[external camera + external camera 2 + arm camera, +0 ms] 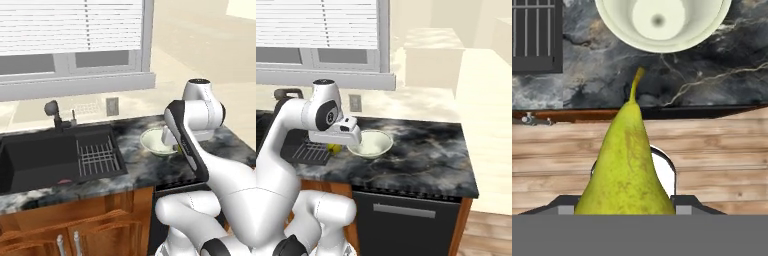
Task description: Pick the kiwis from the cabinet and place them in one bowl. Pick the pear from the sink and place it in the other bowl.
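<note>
Item, for you: pear, clamped stem-forward in your part-closed tool, carried above the table edge just short of the bowl, ready for release once over it.

Simulated home kitchen. Black sink with wire rack and black faucet set in a dark marbled counter. Wood base cabinets with silver handles below the sink. Window with white blinds behind the sink, wall outlet to its right. Dark dishwasher front under the counter right of the sink. Off-white bowl on the counter near the sink.
</note>
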